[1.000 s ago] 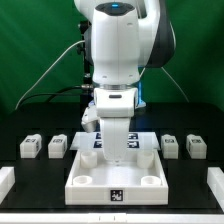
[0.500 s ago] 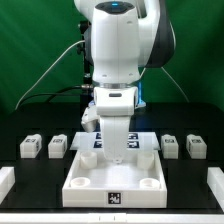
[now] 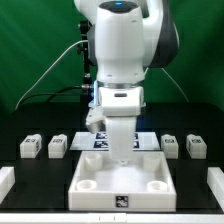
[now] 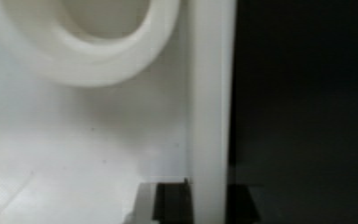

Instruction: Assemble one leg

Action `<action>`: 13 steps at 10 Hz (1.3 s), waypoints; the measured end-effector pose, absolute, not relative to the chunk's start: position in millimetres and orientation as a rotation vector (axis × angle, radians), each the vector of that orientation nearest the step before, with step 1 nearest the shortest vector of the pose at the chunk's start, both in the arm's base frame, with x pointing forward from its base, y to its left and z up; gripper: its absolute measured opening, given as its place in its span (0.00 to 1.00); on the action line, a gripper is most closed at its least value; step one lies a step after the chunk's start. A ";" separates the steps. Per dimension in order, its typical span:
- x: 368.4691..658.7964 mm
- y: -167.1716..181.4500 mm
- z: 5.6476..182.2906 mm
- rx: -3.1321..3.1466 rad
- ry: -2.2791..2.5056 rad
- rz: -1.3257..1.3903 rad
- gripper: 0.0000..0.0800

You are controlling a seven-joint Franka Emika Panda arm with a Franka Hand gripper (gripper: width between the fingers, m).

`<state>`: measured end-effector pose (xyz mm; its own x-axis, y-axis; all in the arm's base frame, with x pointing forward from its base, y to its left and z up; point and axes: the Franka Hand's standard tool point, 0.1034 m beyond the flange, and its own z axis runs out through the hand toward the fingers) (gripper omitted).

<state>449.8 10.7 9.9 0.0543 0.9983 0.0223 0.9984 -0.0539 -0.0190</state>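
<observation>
End effector (image 3: 122, 156) over tray (image 3: 90, 198) (jaws indistinct)

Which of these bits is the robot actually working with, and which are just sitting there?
In the job: four legs, white tray, pincer.
Just lying about: marker board, white block at each side edge.
</observation>
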 end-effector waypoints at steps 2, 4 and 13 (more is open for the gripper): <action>470.8 35.6 10.2 -2.262 -2.142 -0.053 0.07; 488.6 54.1 7.8 -2.258 -2.149 -0.090 0.07; 497.0 69.4 6.8 -2.245 -2.173 -0.089 0.59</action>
